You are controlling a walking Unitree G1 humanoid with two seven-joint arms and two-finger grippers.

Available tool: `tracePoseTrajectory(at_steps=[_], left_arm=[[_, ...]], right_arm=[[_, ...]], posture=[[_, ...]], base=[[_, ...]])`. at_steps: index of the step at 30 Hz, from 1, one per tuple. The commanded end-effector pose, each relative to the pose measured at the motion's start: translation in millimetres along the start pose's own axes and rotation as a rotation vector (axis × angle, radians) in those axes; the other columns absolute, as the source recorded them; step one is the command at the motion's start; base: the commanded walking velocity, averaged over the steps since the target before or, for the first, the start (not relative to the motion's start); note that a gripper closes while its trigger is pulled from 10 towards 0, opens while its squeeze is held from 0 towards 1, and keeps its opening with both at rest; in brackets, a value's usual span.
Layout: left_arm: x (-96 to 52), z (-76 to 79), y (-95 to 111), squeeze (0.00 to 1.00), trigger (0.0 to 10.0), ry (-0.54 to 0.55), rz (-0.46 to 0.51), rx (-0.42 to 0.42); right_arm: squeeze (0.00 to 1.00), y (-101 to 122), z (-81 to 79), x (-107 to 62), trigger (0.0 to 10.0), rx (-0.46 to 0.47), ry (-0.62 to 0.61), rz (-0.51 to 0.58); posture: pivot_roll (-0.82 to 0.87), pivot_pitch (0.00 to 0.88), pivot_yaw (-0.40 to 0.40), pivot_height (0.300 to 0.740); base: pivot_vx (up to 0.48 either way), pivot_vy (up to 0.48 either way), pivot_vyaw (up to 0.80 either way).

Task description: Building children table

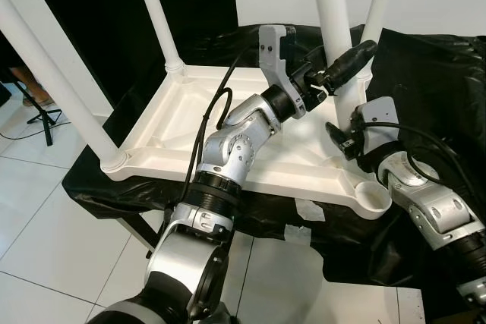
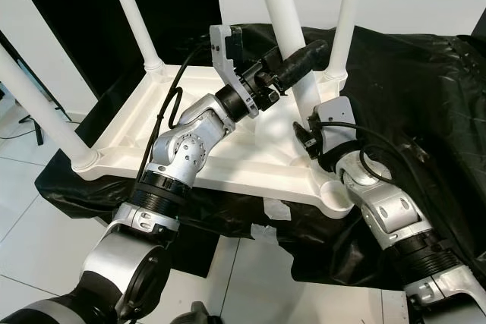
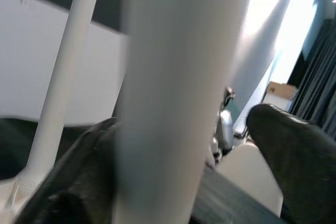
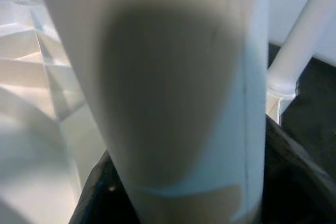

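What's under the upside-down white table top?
The table top lies on black sheeting spread over a stand; one dark stand leg shows beneath its front edge, over white floor tiles. The support surface itself is covered by the sheeting.

Room evenly lit, bright white wall behind. Head views sharp, slight bending at edges. White tabletop (image 1: 182, 123) near blown out; black sheet (image 1: 433, 89) soaks up light, faint sheen. Wrist views soft: table leg (image 3: 173, 98) too close, out of focus, shaded on its near side. Window glare in left wrist view.
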State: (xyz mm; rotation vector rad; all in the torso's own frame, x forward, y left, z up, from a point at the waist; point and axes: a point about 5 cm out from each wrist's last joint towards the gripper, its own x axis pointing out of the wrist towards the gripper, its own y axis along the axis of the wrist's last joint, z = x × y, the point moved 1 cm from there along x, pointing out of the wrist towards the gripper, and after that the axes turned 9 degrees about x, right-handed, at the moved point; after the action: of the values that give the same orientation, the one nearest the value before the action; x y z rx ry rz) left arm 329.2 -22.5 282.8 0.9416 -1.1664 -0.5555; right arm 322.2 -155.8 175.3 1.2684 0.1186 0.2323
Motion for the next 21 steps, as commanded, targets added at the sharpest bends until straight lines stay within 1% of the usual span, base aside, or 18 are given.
tracePoseTrajectory(at_steps=[1,2,3,5,6,8,9,10,11,12,13,14,15,16,18,19,20,21], left_arm=[[15.8,26.8,-6,0.1,10.0,-0.06,0.096,-0.112],[18.6,28.1,-1,0.0,10.0,-0.053,0.119,-0.116],[20.7,29.0,2,0.0,10.0,-0.048,0.136,-0.122],[20.7,29.0,2,0.0,10.0,-0.048,0.136,-0.122],[21.7,29.6,4,0.0,10.0,-0.047,0.145,-0.126],[23.7,31.8,20,0.0,10.0,-0.049,0.246,-0.237],[23.7,31.8,20,0.0,10.0,-0.049,0.246,-0.237],[23.0,30.4,26,0.0,10.0,-0.039,0.277,-0.269],[23.0,30.4,26,0.0,10.0,-0.039,0.277,-0.269],[22.0,28.4,29,0.0,10.0,-0.028,0.29,-0.279],[22.0,28.4,29,0.0,10.0,-0.028,0.29,-0.279],[20.6,26.4,29,0.0,10.0,-0.018,0.288,-0.275],[20.6,26.4,29,0.0,10.0,-0.018,0.288,-0.275],[18.6,25.0,30,0.0,9.4,-0.015,0.295,-0.284],[18.6,25.0,30,0.0,9.4,-0.015,0.295,-0.284],[15.9,24.4,30,0.0,4.9,-0.016,0.305,-0.292],[15.9,24.4,30,0.0,4.9,-0.016,0.305,-0.292],[13.2,24.1,30,0.0,0.0,-0.02,0.316,-0.306]], right_arm=[[0.0,7,-8.6,-3.0,0.0,-0.092,-0.057,0.059],[0.0,7,-9.3,-5.9,0.0,-0.185,-0.137,0.083],[0.0,6,-9.4,-7.7,0.0,-0.244,-0.185,0.1],[0.0,6,-9.4,-7.7,0.0,-0.244,-0.185,0.1],[0.0,6,-9.3,-8.6,0.0,-0.275,-0.209,0.107],[0.0,-6,-4.8,-17.5,0.0,-0.438,-0.301,0.15],[0.0,-6,-4.8,-17.5,0.0,-0.438,-0.301,0.15],[0.0,-12,0.8,-23.3,0.0,-0.506,-0.352,0.162],[0.0,-12,0.8,-23.3,0.0,-0.506,-0.352,0.162],[0.0,-16,6.0,-29.5,0.0,-0.574,-0.397,0.179],[0.0,-16,6.0,-29.5,0.0,-0.574,-0.397,0.179],[0.0,-19,9.4,-34.3,0.0,-0.623,-0.431,0.185],[0.0,-19,9.4,-34.3,0.0,-0.623,-0.431,0.185],[0.0,-20,8.5,-36.8,0.0,-0.677,-0.44,0.206],[0.0,-20,8.5,-36.8,0.0,-0.677,-0.44,0.206],[0.0,-20,6.8,-38.7,0.0,-0.691,-0.462,0.22],[0.0,-20,6.8,-38.7,0.0,-0.691,-0.462,0.22],[0.0,-19,4.5,-39.1,0.0,-0.69,-0.479,0.231]], posture=[[-0.01,0.0,0.068,0.74],[-0.01,0.0,0.069,0.74],[-0.02,0.0,0.073,0.74],[-0.02,0.0,0.073,0.74],[-0.02,0.0,0.073,0.74],[-0.02,0.0,0.086,0.74],[-0.02,0.0,0.086,0.74],[-0.02,0.0,0.091,0.74],[-0.02,0.0,0.091,0.74],[-0.02,0.0,0.09,0.74],[-0.02,0.0,0.09,0.74],[-0.02,0.0,0.091,0.74],[-0.02,0.0,0.091,0.74],[-0.01,0.0,0.092,0.74],[-0.01,0.0,0.092,0.74],[-0.01,0.0,0.094,0.74],[-0.01,0.0,0.094,0.74],[-0.01,0.0,0.094,0.74]], base=[[0.0,0.0,0.0],[0.0,0.0,0.0],[0.0,0.0,0.0],[0.0,0.0,0.0],[0.0,0.0,0.0],[0.0,0.0,0.0],[0.0,0.0,0.0],[0.0,0.0,0.0],[0.0,0.0,0.0],[0.0,0.0,0.0],[0.0,0.0,0.0],[0.0,0.0,0.0],[0.0,0.0,0.0],[0.0,0.0,0.0],[0.0,0.0,0.0],[0.0,0.0,0.0],[0.0,0.0,0.0],[0.0,0.0,0.0]])
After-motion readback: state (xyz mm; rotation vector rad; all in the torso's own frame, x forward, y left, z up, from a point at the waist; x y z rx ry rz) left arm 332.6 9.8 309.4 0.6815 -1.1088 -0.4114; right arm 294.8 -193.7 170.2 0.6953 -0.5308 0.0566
